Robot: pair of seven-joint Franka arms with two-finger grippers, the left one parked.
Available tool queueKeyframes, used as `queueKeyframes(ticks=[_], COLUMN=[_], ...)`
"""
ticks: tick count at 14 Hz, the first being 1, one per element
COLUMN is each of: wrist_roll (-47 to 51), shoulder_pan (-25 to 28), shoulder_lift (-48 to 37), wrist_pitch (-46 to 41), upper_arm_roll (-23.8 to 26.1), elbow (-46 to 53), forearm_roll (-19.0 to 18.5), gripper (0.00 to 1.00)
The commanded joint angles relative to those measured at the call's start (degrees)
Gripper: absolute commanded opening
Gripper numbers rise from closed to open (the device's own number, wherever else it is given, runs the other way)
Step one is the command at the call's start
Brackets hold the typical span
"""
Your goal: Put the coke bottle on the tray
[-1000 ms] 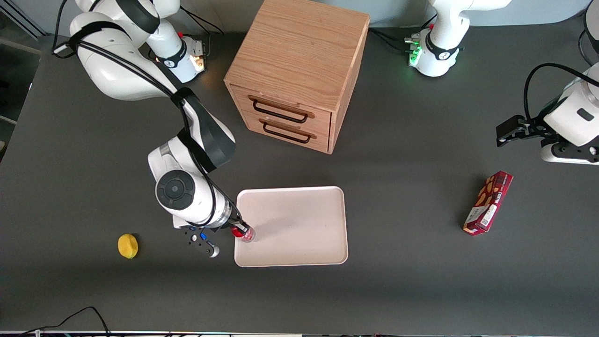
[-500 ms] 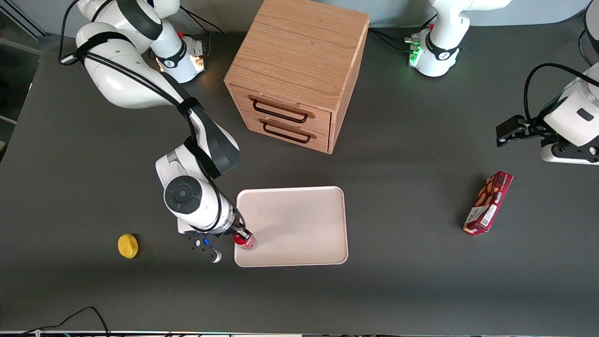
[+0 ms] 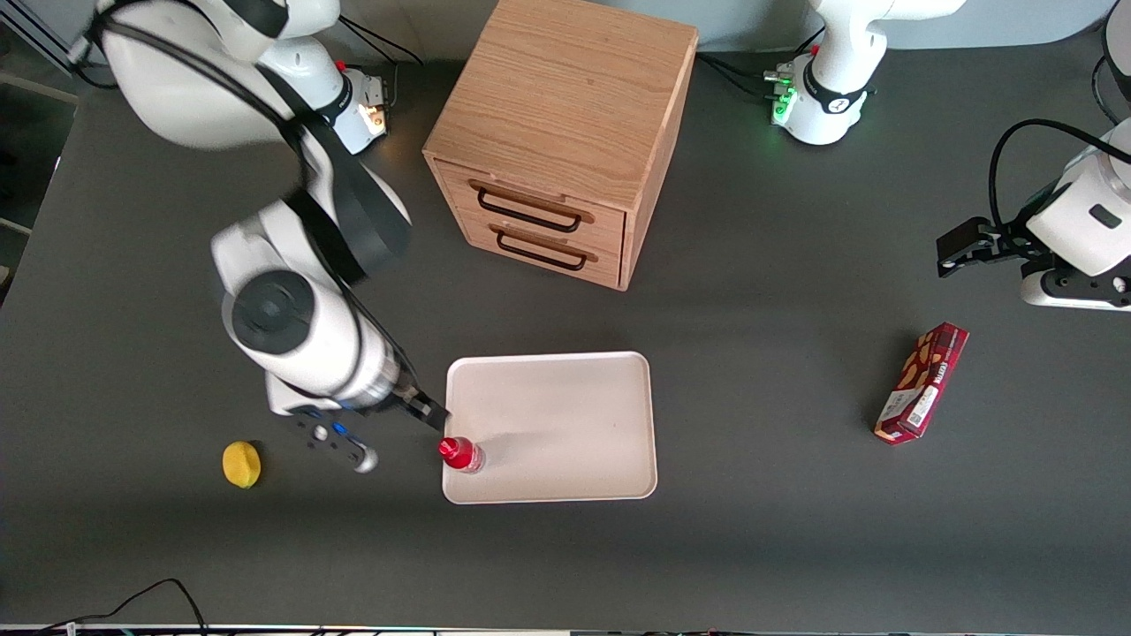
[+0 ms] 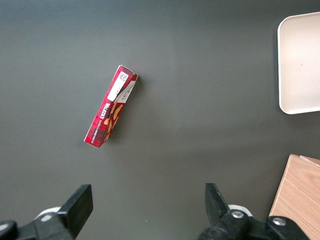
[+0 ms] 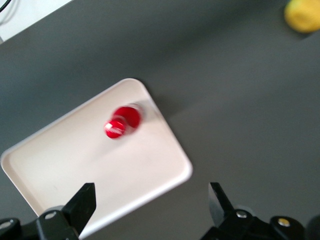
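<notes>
As you looked, gripper (image 5: 150, 205) hung w/ fingers apart, above coke bottle (image 3: 460, 454), which stood upright on tray (image 3: 565, 424) near its corner, untouched. Release step looked done; next: retract arm clear.

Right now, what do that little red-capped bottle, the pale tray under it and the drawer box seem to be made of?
The coke bottle looks like clear plastic with a glossy red cap. It stands upright on the tray, released, with the open gripper raised beside it. The tray looks like matte off-white plastic, though that is uncertain: smooth, with rounded corners. The drawer cabinet shows light wood grain, with dark, probably metal, handles.
</notes>
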Motion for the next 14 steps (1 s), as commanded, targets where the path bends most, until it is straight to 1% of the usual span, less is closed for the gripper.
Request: queueKeyframes(ticks=[1, 2, 3, 4, 5, 6, 7, 9, 10, 13, 14], wrist_roll=[-12.5, -18.8, -25.1, -31.2, -36.7, -40.3, -41.7, -41.8, -41.9, -42.1, -42.0], shoulder_pan=[-6.7, -8.3, -7.8, -7.3, -7.4, -7.3, -7.3, -7.4, -7.3, -7.3, -7.3], shoulder_lift=[-19.4, -25.9, -32.8, -38.8, -43.6, -47.2, -49.8, -54.2, -55.5, -52.3, -50.2], wrist_pitch=[-6.3, -6.8, -6.8, -6.2, -6.0, -5.3, -4.1, 0.1, 1.1, 0.0, -2.7], upper_arm_roll=[-0.3, -3.6, -10.9, -16.6, -20.4, -23.3, -25.2, -26.3, -26.3, -26.1, -26.1], elbow=[-14.1, -18.6, -24.2, -30.0, -35.6, -40.0, -44.4, -52.5, -54.4, -49.8, -47.2], forearm_roll=[4.5, 10.0, 15.3, 19.9, 21.8, 21.9, 21.9, 22.0, 22.0, 21.8, 21.8], gripper=[1.0, 1.0, 1.0, 1.0, 1.0, 1.0, 1.0, 1.0, 1.0, 1.0, 1.0])
